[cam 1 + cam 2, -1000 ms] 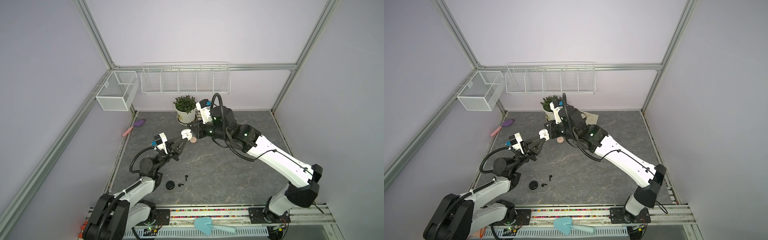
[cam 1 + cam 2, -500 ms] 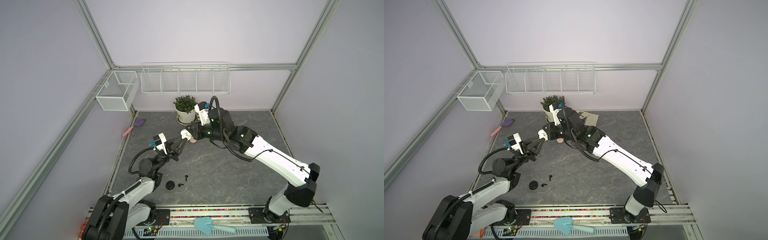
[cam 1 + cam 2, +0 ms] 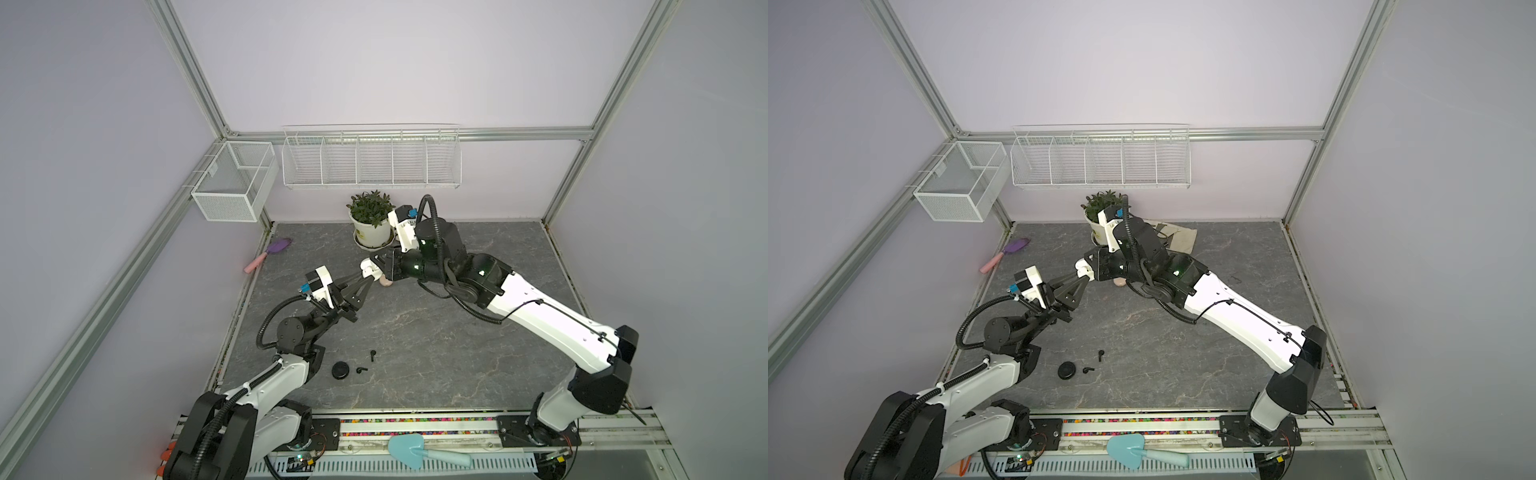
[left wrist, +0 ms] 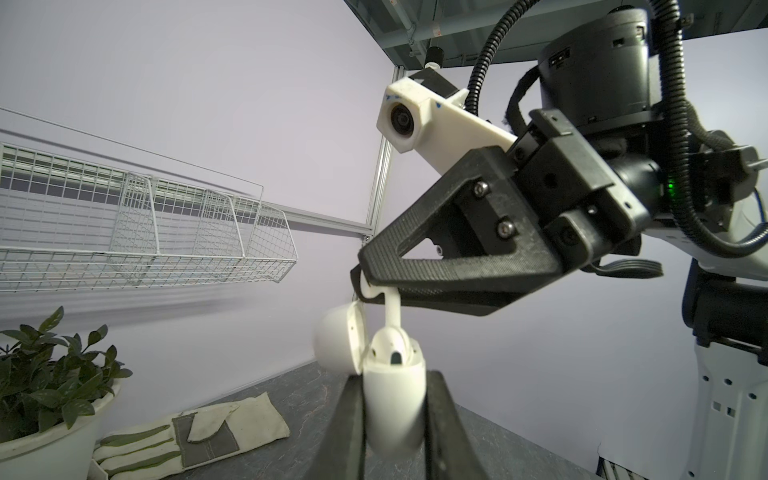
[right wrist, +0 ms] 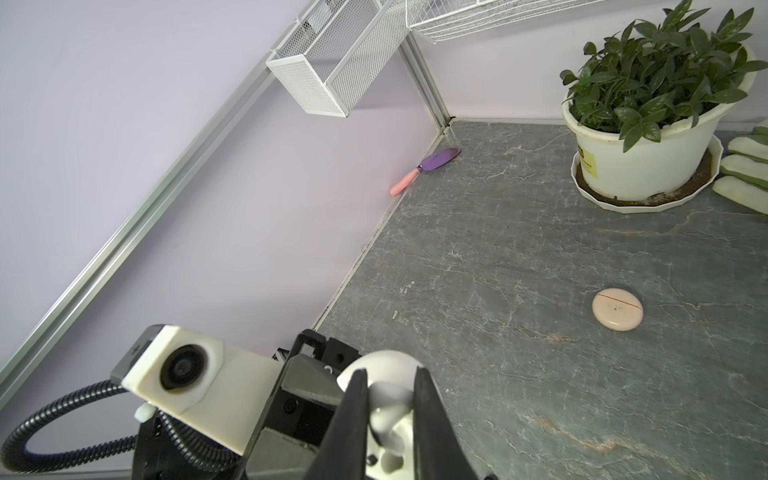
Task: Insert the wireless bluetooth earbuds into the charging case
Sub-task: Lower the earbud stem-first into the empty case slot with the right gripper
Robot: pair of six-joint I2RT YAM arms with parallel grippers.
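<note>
My left gripper (image 4: 392, 386) is shut on a white charging case (image 4: 392, 415), held above the table with its lid (image 4: 338, 347) flipped open. My right gripper (image 5: 390, 374) is shut on a white earbud (image 5: 384, 409), whose stem (image 4: 392, 313) points down into the open case (image 5: 395, 451). In both top views the two grippers meet at the case (image 3: 369, 270) (image 3: 1083, 268). A black round case (image 3: 341, 370) and two black earbuds (image 3: 372, 354) (image 3: 362, 369) lie on the table near the left arm. A pale pink round case (image 5: 617, 309) lies shut under the right arm.
A potted plant (image 3: 371, 224) stands at the back with garden gloves (image 3: 1177, 237) beside it. A purple trowel (image 3: 270, 253) lies by the left wall. A blue trowel (image 3: 415, 451) rests on the front rail. Wire baskets (image 3: 370, 160) hang on the back wall.
The right gripper has moved only slightly to the left, holding the white earbud at the open case. The left gripper has barely moved.
</note>
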